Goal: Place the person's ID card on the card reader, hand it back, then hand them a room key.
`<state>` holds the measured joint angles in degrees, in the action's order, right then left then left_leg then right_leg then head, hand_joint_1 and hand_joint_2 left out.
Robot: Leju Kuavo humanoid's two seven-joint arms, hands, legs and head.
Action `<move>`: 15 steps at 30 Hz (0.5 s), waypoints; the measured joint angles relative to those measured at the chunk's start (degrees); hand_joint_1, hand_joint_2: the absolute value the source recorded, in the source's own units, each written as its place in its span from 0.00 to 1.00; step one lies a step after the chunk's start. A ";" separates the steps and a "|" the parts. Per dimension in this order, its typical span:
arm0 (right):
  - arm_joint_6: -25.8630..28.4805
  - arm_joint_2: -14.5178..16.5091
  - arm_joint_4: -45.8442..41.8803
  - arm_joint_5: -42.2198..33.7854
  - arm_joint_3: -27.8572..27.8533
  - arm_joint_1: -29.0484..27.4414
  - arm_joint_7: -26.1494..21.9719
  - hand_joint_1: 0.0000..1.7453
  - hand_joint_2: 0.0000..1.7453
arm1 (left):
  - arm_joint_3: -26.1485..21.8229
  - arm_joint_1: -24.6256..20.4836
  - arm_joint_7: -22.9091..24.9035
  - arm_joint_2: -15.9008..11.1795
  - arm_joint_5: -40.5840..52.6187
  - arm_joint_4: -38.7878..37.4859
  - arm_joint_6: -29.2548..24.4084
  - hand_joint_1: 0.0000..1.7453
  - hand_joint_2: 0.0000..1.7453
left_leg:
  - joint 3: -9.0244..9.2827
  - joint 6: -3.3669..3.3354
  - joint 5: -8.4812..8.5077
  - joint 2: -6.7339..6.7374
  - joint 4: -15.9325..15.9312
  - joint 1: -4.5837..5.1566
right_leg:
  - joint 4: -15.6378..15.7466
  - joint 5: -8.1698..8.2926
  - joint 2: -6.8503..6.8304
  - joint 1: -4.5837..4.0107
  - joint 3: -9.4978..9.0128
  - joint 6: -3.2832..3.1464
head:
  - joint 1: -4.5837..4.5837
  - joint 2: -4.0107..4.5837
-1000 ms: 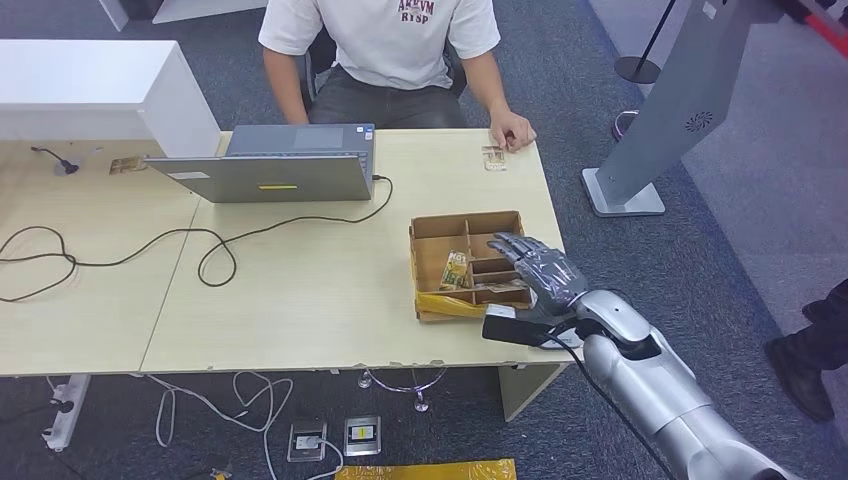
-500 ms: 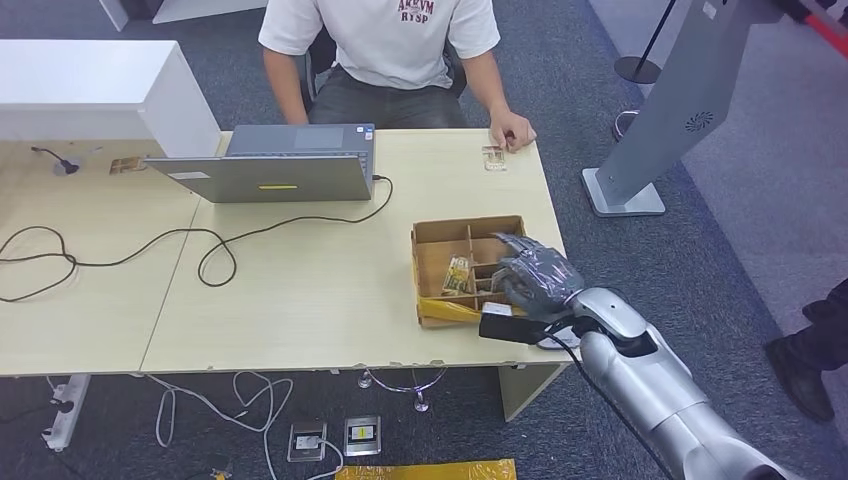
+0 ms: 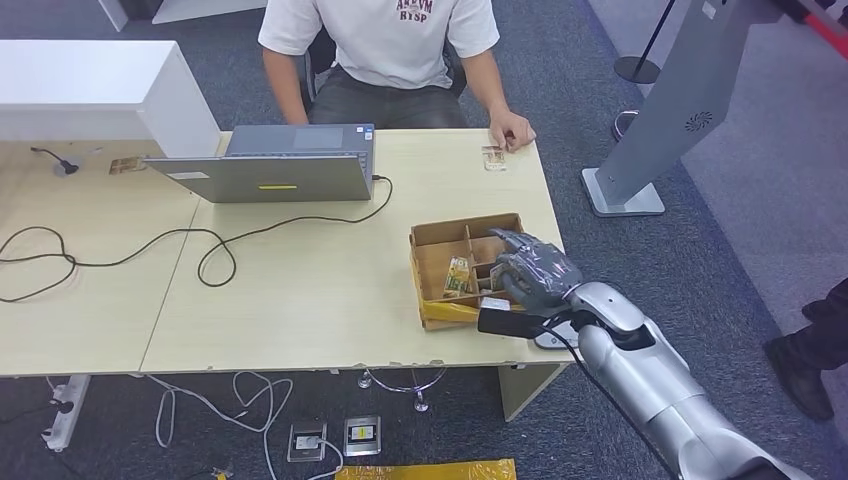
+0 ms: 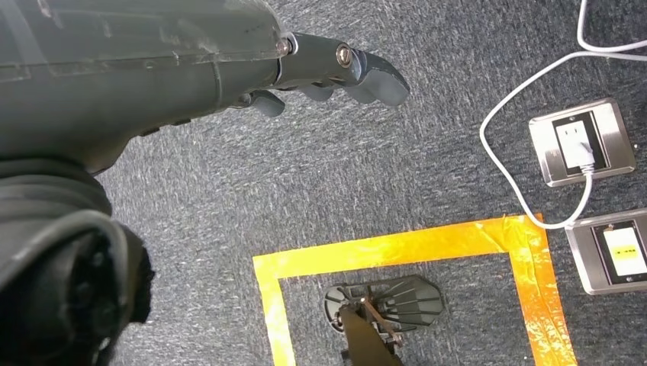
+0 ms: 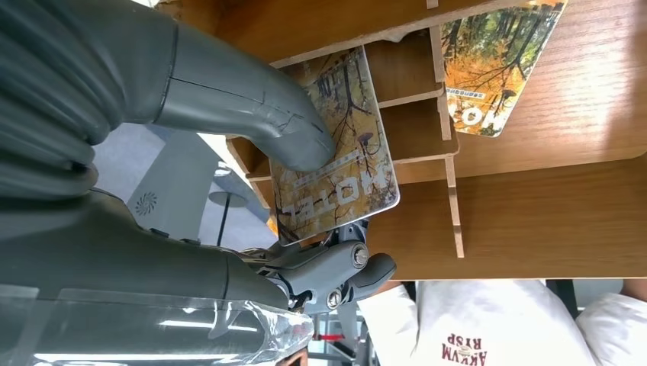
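- The right robot hand [image 3: 535, 272] covers the near compartments of the wooden box [image 3: 440, 228] in the head view, hiding what it grips.
- The right wrist view shows it: thumb and fingers [image 5: 358, 271] pinch a room key [image 5: 336, 152], a card printed with autumn trees and "HOTEL", held over the box dividers.
- A second card [image 5: 496, 69] lies in another compartment.
- The left robot hand [image 4: 320, 65] hangs over carpet, holding nothing, fingers loosely extended.
- The ID card [image 3: 492, 157] lies on the surface beside the person's hand [image 3: 512, 130].
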<state>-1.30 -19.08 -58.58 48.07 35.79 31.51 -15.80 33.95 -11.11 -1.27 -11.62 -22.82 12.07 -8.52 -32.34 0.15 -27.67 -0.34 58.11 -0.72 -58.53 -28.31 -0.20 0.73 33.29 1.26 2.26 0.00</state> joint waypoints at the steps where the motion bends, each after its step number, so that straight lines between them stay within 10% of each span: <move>1: 0.17 0.08 0.15 0.13 -0.04 0.13 -0.03 1.00 1.00 | 0.01 0.00 0.00 0.02 0.00 0.00 -0.03 0.00 0.00 | 0.00 0.00 0.00 0.00 0.00 0.00 | 0.00 0.00 0.00 0.00 0.00 0.00 | 0.00 0.00; 15: 2.43 0.29 -1.21 -1.14 -5.58 10.59 -0.97 1.00 1.00 | 0.80 -0.82 0.00 0.30 1.53 0.00 0.11 0.00 0.00 | 0.02 -0.01 0.05 0.01 0.02 0.01 | -0.01 0.03 0.00 0.01 0.00 0.01 | 0.00 0.00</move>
<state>1.13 -18.79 -59.79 46.93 30.21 42.10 -16.76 34.75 -11.93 -1.27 -11.32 -21.28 12.07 -8.42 -32.32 0.14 -27.62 -0.34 58.12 -0.71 -58.54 -28.28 -0.20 0.74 33.29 1.27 2.26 0.00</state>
